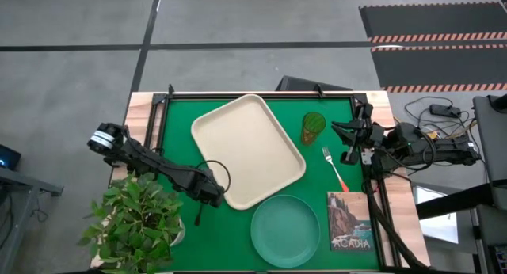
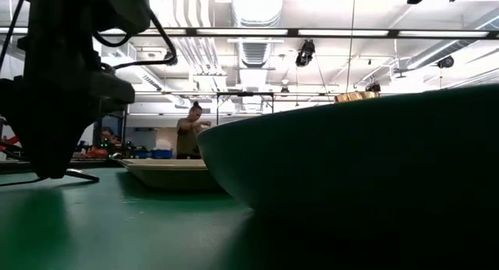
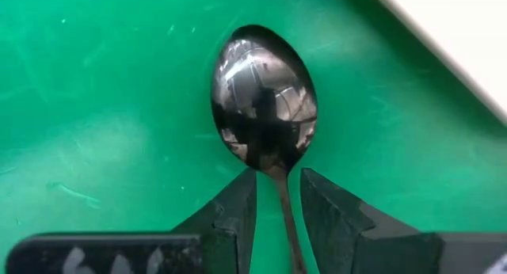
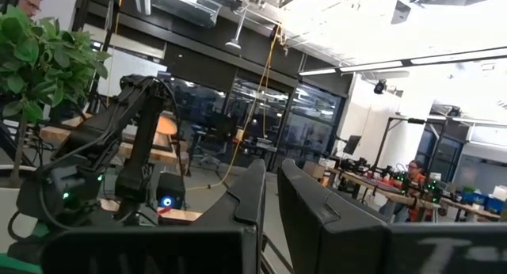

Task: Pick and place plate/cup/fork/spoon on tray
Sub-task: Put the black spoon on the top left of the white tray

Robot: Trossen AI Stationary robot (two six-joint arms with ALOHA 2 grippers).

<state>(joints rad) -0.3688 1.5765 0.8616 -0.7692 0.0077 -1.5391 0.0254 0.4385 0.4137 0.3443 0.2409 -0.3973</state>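
Note:
The all-metal spoon (image 3: 264,96) lies on the green mat just off the near left edge of the cream tray (image 1: 245,147). My left gripper (image 3: 277,196) is down over it, open, one finger on each side of the thin handle just behind the bowl, with mat showing between fingers and handle. In the high view my left gripper (image 1: 212,195) hides part of the spoon. The teal plate (image 1: 285,229) lies near the front edge. The amber cup (image 1: 313,127) stands right of the tray, and the red-handled fork (image 1: 334,169) lies below it. My right gripper (image 4: 272,195) is shut and empty at the table's right edge.
An "Acadia" picture book (image 1: 349,220) lies at the front right beside the plate. A potted plant (image 1: 139,218) stands at the front left, close to my left arm. In the low view the plate's rim (image 2: 351,168) fills the right half, and a person stands far off in the room.

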